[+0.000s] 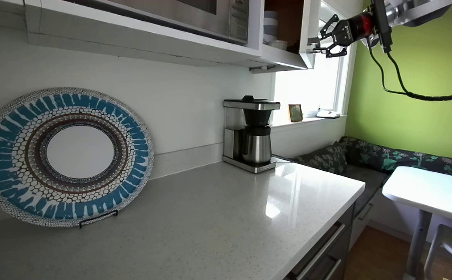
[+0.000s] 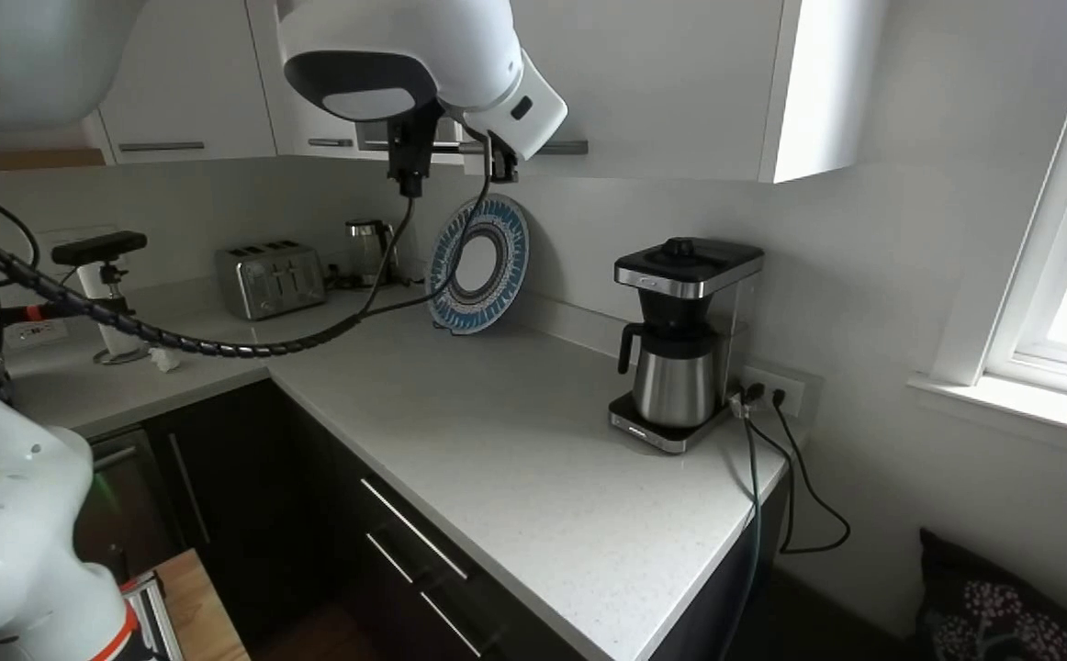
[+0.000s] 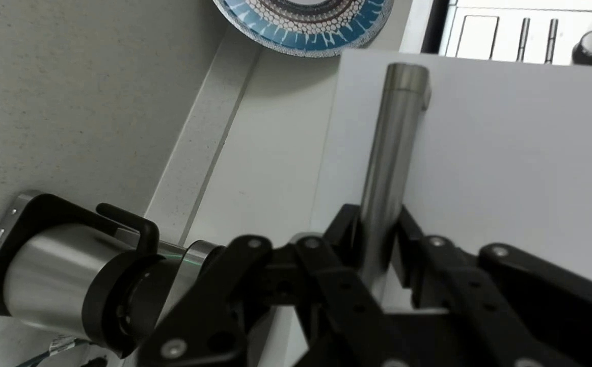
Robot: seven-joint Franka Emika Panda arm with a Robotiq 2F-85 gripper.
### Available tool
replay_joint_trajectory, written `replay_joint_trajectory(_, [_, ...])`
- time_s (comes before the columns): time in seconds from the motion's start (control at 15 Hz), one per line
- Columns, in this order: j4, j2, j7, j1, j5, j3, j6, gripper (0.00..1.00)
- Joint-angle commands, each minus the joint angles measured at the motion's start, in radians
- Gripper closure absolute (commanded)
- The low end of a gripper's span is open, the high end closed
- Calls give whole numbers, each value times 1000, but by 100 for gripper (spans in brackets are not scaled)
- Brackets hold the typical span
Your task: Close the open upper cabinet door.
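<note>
The upper cabinet door (image 1: 310,23) is a plain white panel standing ajar in an exterior view, with the brown interior (image 1: 288,15) showing beside it. Its broad outer face (image 2: 653,87) shows in an exterior view, and it fills the right of the wrist view (image 3: 510,153). A metal bar handle (image 3: 394,132) is fixed along its lower edge; the handle also shows in an exterior view (image 2: 567,147). My gripper (image 1: 315,44) is at the handle. In the wrist view its fingertips (image 3: 376,224) press on both sides of the bar. The arm mostly hides the gripper in an exterior view.
A microwave (image 1: 233,19) sits beside the open compartment, which holds stacked dishes (image 1: 270,25). Below, a coffee maker (image 1: 249,134) and a large decorated plate (image 1: 136,155) stand on the counter (image 1: 195,217). The window (image 1: 307,85) is just beyond the door. A cable (image 2: 221,347) hangs from the arm.
</note>
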Motion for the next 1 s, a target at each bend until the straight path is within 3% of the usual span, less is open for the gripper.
replay_joint_trajectory(0.0, [29,14,31,32,41,26,94,95])
replay_joint_trajectory(0.93, [74,75,58,89,40,79,259,95])
